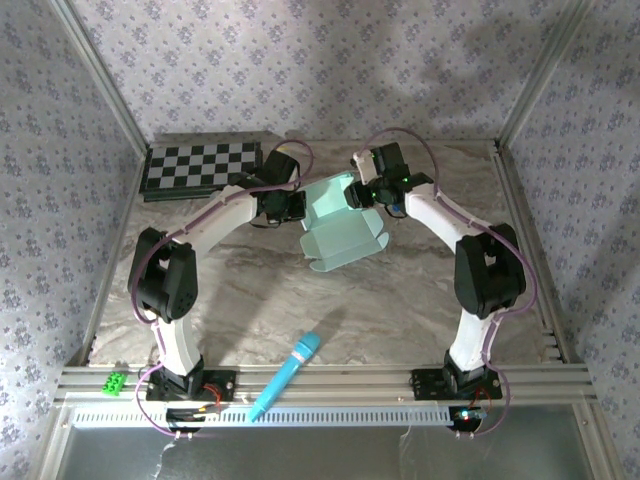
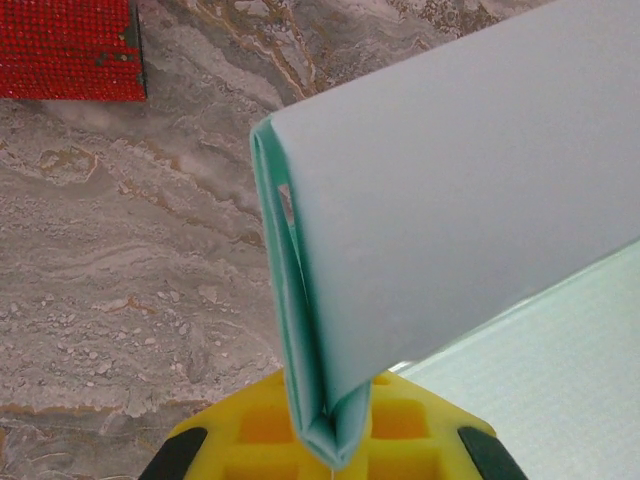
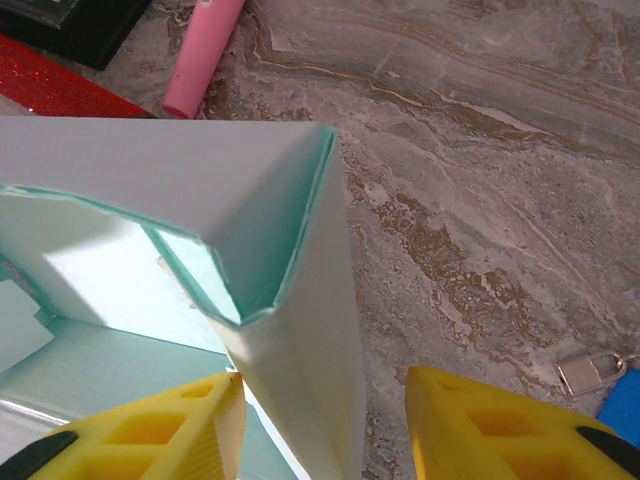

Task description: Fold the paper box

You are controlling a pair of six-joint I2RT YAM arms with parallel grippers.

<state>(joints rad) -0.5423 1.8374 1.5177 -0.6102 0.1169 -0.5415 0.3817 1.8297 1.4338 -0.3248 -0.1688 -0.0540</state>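
**Left gripper** (image 2: 335, 455): the jaws are closed on the paper box (image 2: 460, 200). They pinch a doubled fold of the card between the yellow fingers (image 2: 215, 445). From the pinch, the folded edge runs up the wrist view. A broad pale panel slopes away to the right above the marbled desk (image 2: 120, 250).

**Right gripper** (image 3: 322, 425): the jaws stand open, with one yellow finger on each side of a card panel.
- The finger at the left of the wrist view lies against the card.
- The finger at the right is apart from the card, and bare desk shows in the gap.
- Above the fingers, two panels meet at a creased corner, with the mint inner face visible inside it.

**Position of the box:** in the top view, the partly folded sheet sits between the two grippers at the far middle of the desk. Its tabbed lower panel spreads toward the arm bases. It cannot be told whether this panel touches the desk.

**Surroundings:**
- A checkered board (image 1: 203, 165) lies at the far left corner.
- A blue microphone (image 1: 290, 372) lies at the near edge, between the arm bases.
- A green block (image 1: 115, 381) sits on the near-left rail.
- A red glitter sheet (image 2: 65, 50) lies on the desk beyond the left gripper.
- A pink cylinder (image 3: 200, 55) and a small padlock (image 3: 590, 372) lie on the desk near the right gripper, both clear of the box.
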